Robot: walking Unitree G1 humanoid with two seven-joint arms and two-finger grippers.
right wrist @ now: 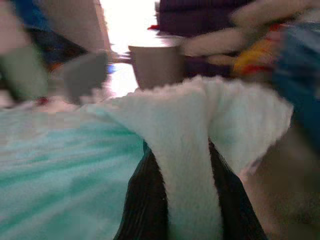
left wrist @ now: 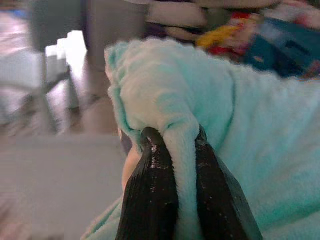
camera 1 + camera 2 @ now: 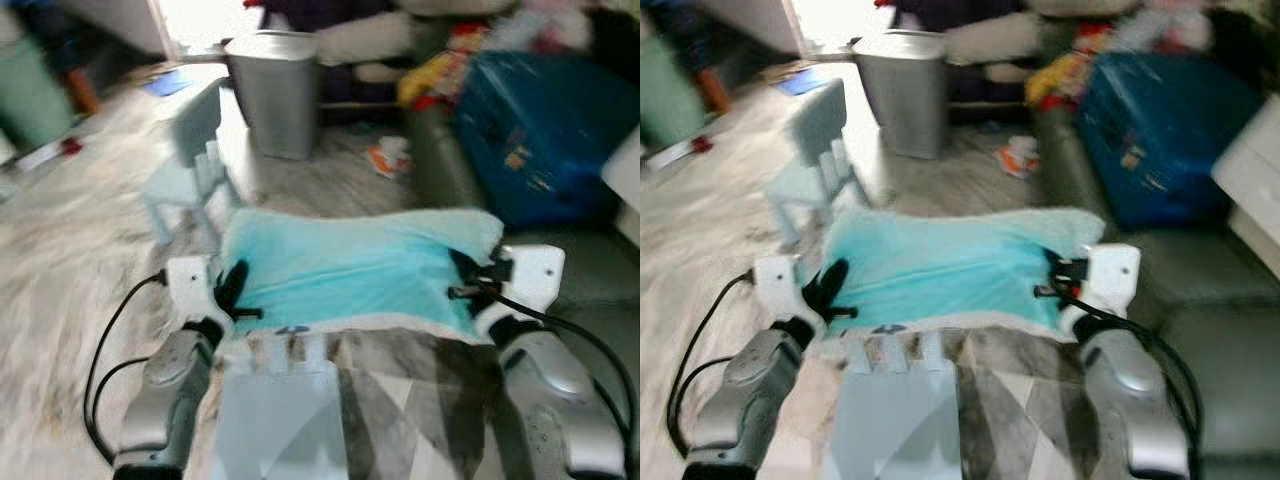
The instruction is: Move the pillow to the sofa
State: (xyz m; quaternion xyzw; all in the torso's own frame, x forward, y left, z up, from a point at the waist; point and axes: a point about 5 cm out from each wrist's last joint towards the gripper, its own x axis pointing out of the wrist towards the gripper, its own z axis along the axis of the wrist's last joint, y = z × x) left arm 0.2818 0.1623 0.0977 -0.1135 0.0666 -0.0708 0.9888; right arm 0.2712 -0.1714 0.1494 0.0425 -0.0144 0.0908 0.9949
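While both views are blurred, the turquoise pillow (image 3: 350, 265) sits at the frame's centre, held up between the arms. The left gripper (image 2: 175, 165) clenches a fold at its left edge; the right gripper (image 1: 187, 170) clenches its right corner. The sofa (image 3: 590, 290) lies at right, a grey bin (image 3: 272, 90) at upper centre.

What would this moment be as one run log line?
left claw: shut on fluffy turquoise pillow | right claw: shut on pillow | pillow: carried | dark green sofa: right
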